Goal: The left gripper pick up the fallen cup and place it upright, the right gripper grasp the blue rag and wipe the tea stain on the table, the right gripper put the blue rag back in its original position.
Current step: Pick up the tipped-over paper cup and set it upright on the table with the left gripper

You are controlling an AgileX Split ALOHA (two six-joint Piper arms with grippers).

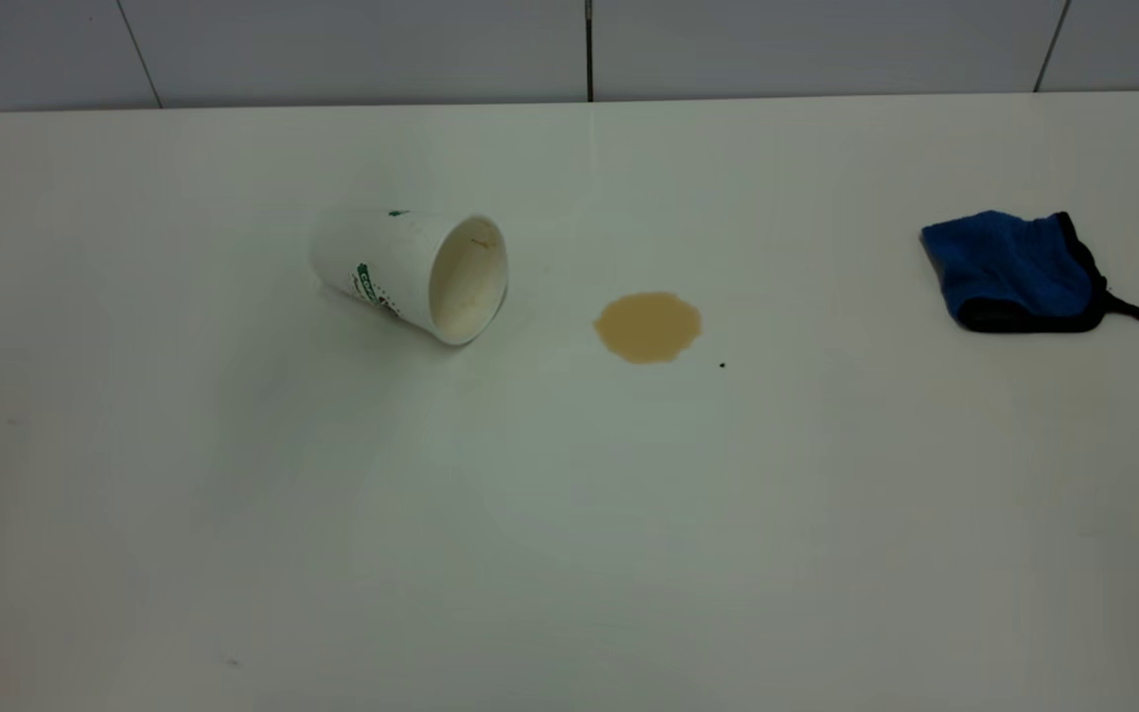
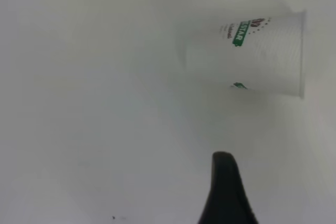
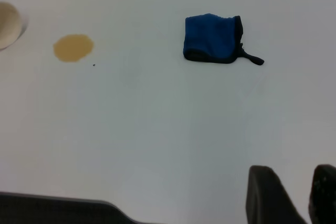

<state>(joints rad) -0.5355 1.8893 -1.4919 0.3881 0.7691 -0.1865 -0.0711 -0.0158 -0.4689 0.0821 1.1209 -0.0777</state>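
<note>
The white paper cup (image 1: 411, 272) lies on its side on the white table (image 1: 569, 514), left of centre, its open mouth turned toward the tea stain (image 1: 648, 326). That stain is a roundish light-brown puddle near the middle. The blue rag (image 1: 1019, 269) lies folded at the far right with its black strap pointing outward. Neither gripper appears in the exterior view. In the left wrist view my left gripper (image 2: 286, 184) hangs short of the cup (image 2: 257, 51); one dark fingertip (image 2: 224, 179) shows, with bare table beside it. My right gripper (image 3: 294, 187) is open, far from the rag (image 3: 212, 39) and stain (image 3: 73, 47).
A tiny dark speck (image 1: 722, 365) sits just right of the stain. A tiled wall (image 1: 569, 49) runs behind the table's back edge. A dark bar (image 3: 52, 209) crosses the lower corner of the right wrist view.
</note>
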